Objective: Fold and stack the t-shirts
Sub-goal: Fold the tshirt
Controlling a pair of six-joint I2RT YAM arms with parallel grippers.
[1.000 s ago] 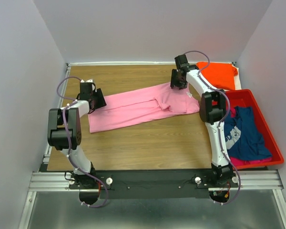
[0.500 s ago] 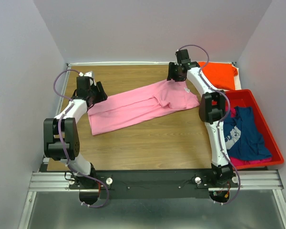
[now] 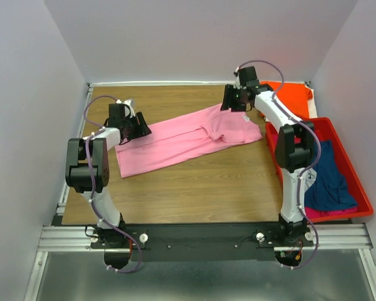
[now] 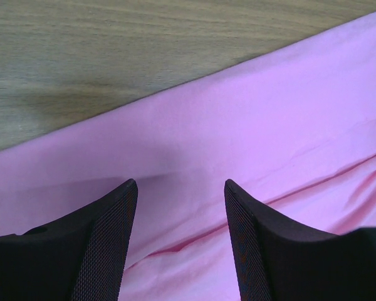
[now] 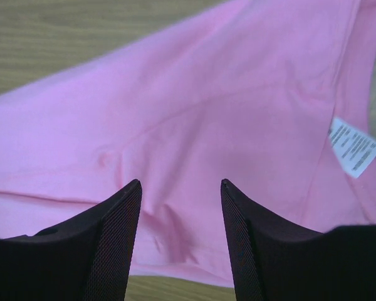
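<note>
Two grippers, both with fingers apart, sit at opposite ends of the pink t-shirt [image 3: 188, 139]. It lies in a long diagonal band across the table [image 3: 194, 188], running from near the left edge toward the far right corner.

The left gripper [image 3: 138, 128] is over the end nearest the left edge. Its wrist view shows the fingers [image 4: 106, 238] spread, with smooth pink cloth under the gap and nothing pinched. The right gripper [image 3: 233, 103] is over the far end, near the collar. Its fingers [image 5: 113, 238] are also spread above the fabric, and the white care label [image 5: 355, 146] lies just off to one side. I cannot tell whether either set of fingertips touches the cloth.

One arm at each end suits a garment stretched this long. Both ends can be taken at once and carried over together, so the fold should land square rather than dragging the shirt askew.

The orange t-shirt [image 3: 292, 97] lies flat in the far right corner, apparently folded and serving as the base of the stack. The navy t-shirt [image 3: 329, 182] lies crumpled in the red bin [image 3: 319, 121] by the right edge, with the magenta t-shirt [image 3: 319, 213] under it. Both look unfolded, so most of the task seems to remain.
</note>
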